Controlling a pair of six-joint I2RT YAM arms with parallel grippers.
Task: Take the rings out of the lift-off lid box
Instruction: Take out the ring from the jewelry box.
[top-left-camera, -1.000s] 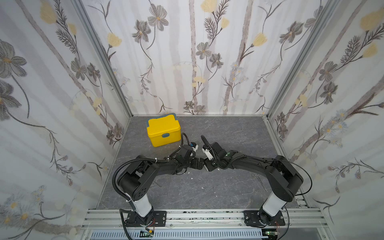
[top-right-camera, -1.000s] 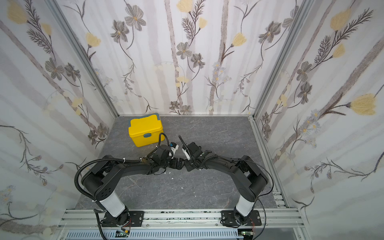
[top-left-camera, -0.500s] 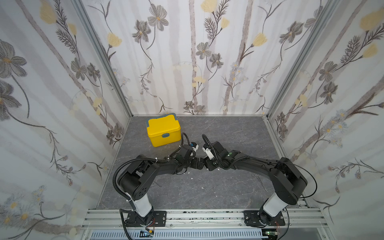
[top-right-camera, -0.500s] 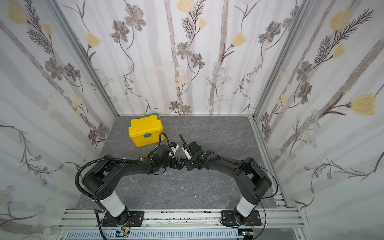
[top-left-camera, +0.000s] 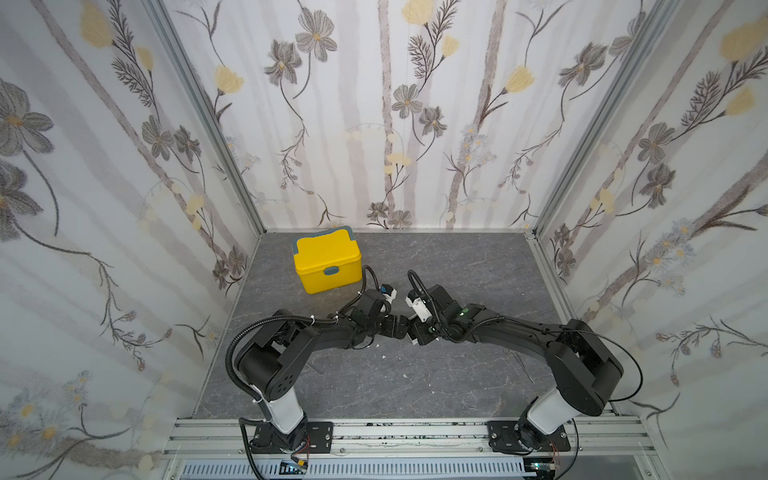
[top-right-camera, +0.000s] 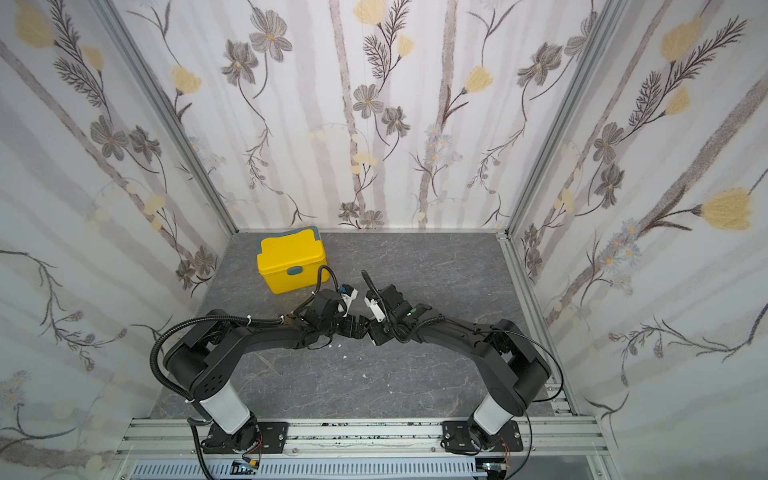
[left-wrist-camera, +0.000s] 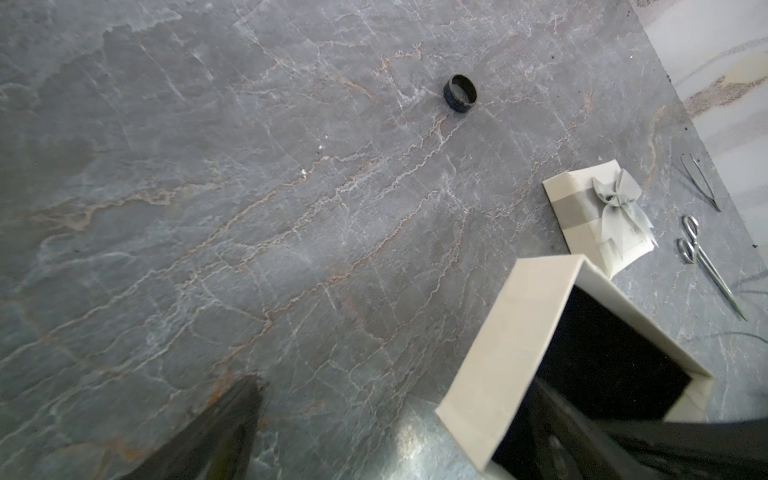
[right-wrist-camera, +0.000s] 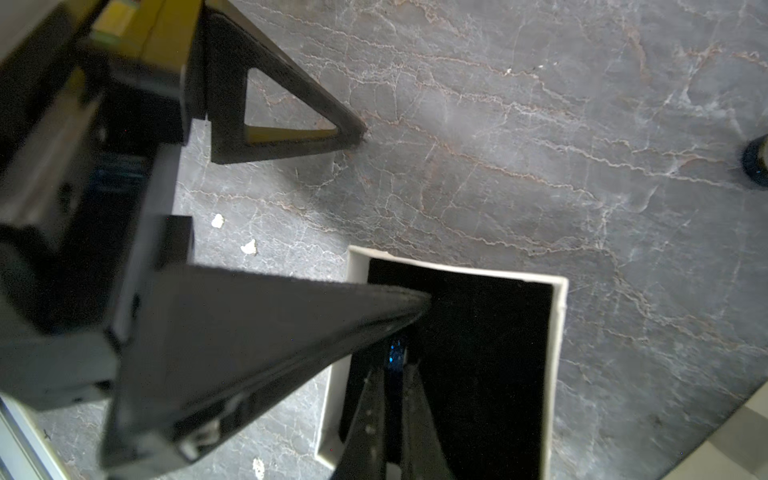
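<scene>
Right gripper (right-wrist-camera: 397, 368) inside small white black-lined cardboard box (right-wrist-camera: 457, 269), jaws pinched on tiny black glittery ring (right-wrist-camera: 397, 353). Left gripper (right-wrist-camera: 395, 215) spread wide, straddling box wall. Second black ring (right-wrist-camera: 756, 160) apart on grey marbled tabletop (right-wrist-camera: 519, 174).

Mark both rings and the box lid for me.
ring on the table (left-wrist-camera: 460, 94): left wrist view, on its outer band.
ring in the box (right-wrist-camera: 397, 353): right wrist view, on its glittery blue edge.
box lid (left-wrist-camera: 611, 208): left wrist view, on the printed bow.

No writing, label, brand or number can be read on the yellow box (top-left-camera: 326, 259), the white lid (left-wrist-camera: 582, 216) or elsewhere.
</scene>
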